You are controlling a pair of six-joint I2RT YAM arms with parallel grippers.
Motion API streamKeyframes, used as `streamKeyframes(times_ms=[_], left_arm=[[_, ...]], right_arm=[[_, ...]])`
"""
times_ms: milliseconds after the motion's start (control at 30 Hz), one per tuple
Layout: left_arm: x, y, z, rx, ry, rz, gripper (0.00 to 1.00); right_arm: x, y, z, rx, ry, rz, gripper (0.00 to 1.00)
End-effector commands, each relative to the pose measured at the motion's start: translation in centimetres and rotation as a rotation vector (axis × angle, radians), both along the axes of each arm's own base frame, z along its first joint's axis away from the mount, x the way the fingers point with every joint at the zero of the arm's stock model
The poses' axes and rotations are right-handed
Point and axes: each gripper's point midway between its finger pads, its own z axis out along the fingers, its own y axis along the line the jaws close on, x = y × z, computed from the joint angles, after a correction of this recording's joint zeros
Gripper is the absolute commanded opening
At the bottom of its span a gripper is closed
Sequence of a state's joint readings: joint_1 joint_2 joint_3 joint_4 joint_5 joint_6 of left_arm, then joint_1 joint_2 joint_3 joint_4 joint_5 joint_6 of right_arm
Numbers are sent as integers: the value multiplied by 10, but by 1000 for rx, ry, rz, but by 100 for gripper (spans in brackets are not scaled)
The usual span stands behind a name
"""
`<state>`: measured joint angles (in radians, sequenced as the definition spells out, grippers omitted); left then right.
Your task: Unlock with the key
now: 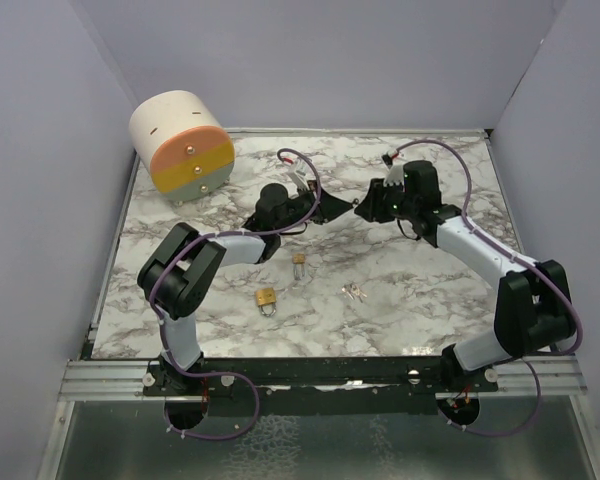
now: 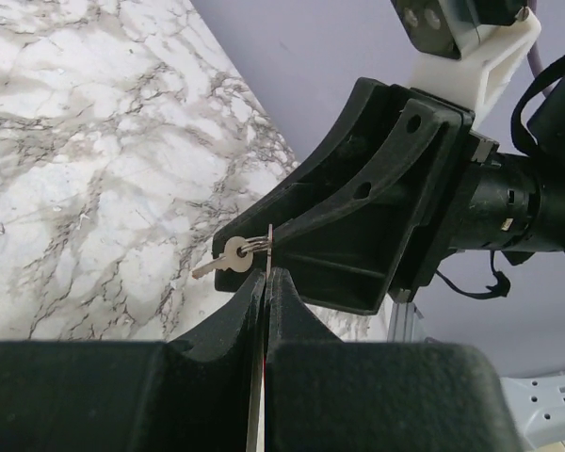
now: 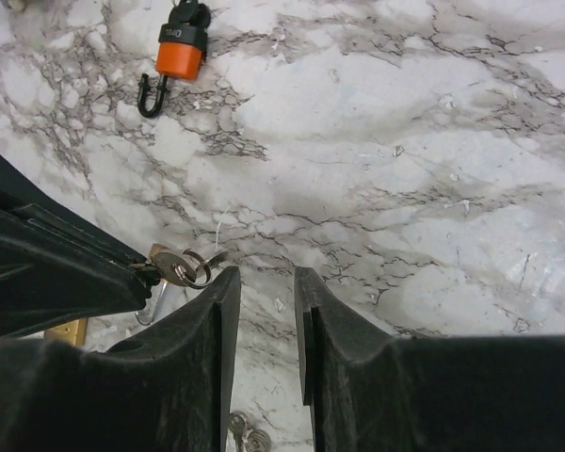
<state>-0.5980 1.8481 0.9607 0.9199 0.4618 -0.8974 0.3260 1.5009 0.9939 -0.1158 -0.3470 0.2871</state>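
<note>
— While the left tool (image 2: pixel 266 278) is clamped on the key ring (image 2: pixel 231 256), what crowds it?
— The right tool (image 3: pixel 264 282), fingers parted and holding nothing, meets it tip to tip. The ring hangs just beside one of its fingers. Nearer the arm bases lie a brass padlock (image 1: pixel 267 298), a second padlock (image 1: pixel 299 263) and loose keys (image 1: pixel 354 291). An orange lock (image 3: pixel 181 52) lies ahead of the right tool.
— And underneath?
— Grey-veined marble tabletop (image 1: pixel 430 300), lilac walls (image 1: pixel 40 150), and a striped drum (image 1: pixel 180 148) well apart from the left tool.

drum (image 1: pixel 180 145) back-left | padlock (image 1: pixel 267 298) centre-front | second padlock (image 1: pixel 299 264) behind it | loose keys (image 1: pixel 354 291) right
</note>
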Motion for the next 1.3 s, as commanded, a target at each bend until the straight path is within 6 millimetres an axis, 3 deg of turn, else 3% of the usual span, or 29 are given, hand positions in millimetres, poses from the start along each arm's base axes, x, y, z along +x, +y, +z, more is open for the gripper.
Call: streamKeyframes(times_ms=[0, 267, 433, 767, 1267], left_arm=[[-7, -5, 20, -44, -62, -48, 0], [-20, 2, 12, -29, -57, -92, 0], [-29, 2, 19, -77, -101, -169, 0], [-22, -4, 25, -139, -92, -196, 0], [-7, 8, 33, -297, -2, -37, 0]], right_arm=[[5, -17, 29, 27, -81, -93, 30], [5, -30, 66, 253, -122, -38, 31], [-7, -12, 75, 347, -147, 125, 39], [-14, 3, 63, 457, -104, 219, 41], [-9, 9, 64, 612, -94, 192, 37]])
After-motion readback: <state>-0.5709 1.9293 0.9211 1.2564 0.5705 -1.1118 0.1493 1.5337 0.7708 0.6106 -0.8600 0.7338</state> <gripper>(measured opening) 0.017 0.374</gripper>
